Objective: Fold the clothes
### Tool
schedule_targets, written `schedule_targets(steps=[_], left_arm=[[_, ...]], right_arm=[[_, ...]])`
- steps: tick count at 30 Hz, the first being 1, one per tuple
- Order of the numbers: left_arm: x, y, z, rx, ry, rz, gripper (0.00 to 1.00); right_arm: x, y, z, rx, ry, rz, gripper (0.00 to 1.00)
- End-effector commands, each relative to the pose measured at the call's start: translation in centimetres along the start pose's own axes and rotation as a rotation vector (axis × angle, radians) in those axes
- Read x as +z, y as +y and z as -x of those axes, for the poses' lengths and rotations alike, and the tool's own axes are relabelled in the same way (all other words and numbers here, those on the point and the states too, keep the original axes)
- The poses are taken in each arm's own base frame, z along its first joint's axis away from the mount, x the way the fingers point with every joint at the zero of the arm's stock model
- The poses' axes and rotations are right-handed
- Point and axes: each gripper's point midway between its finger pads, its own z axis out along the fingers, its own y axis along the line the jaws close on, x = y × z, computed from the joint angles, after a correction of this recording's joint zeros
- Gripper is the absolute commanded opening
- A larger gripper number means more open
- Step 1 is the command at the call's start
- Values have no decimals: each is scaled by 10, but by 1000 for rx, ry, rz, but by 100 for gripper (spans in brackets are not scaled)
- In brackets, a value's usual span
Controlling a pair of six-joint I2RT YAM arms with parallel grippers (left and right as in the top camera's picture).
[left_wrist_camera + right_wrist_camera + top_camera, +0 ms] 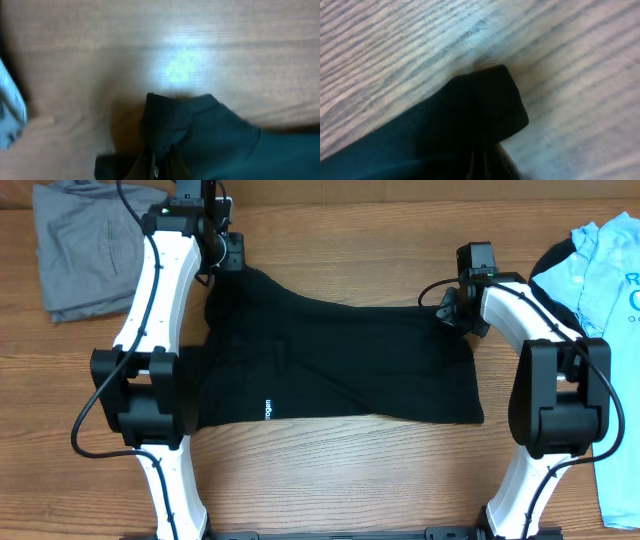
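The left claw [162, 167] is pinched tight on a ribbed far corner of the black shirt [225, 145], and the cloth bunches up just above its tips. The right claw [482, 160] is likewise closed on the opposite far corner, where a rounded flap of knit stands proud of the wood. From overhead, both grips sit on the shirt's far edge, one at each end. The shirt lies spread between the two arms in the middle of the worktop [330, 480], its near hem roughly straight, with a small white mark [267, 409] close to that hem. The step in hand looks like carrying the far edge over toward the near hem. To do it well, I judge the two claws should lift together, only enough to clear the cloth below. They should travel at a matched pace so the edge runs taut and level, then set down in line with the near hem; a lopsided pull would skew the fold. The fabric is a soft, matte, limp knit with faint creases, ribbed at the gripped edge, so it will likely drape and drag. The worktop is smooth, glossy wood grain. Folded grey trousers [85, 245] lie at the far left and a light blue T-shirt [610, 260] lies at the right edge, both apart from the shirt.
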Motion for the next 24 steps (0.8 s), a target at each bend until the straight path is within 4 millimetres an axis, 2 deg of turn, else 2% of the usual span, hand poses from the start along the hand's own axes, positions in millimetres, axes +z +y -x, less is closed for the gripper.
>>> schedule_targets(steps=[1,5,10,16,24], left_arm=[[-25,-5,-4,-49,-3,-5,4],[-45,-2,-25,-108,62,19,4],[-70,13,-54,-146,146,120,4],[-79,19,-91,-146,296,157,4],[-94,42,-120,-160,411,298,4]], right_arm=[[-43,0,26,57,-96,31,4],[-57,-7,18,78,-72,16,4],[-68,-16,6,107,-30,-8,4],[-74,-27,-13,142,42,-48,4],[-86,-37,-30,148,101,-84,4]])
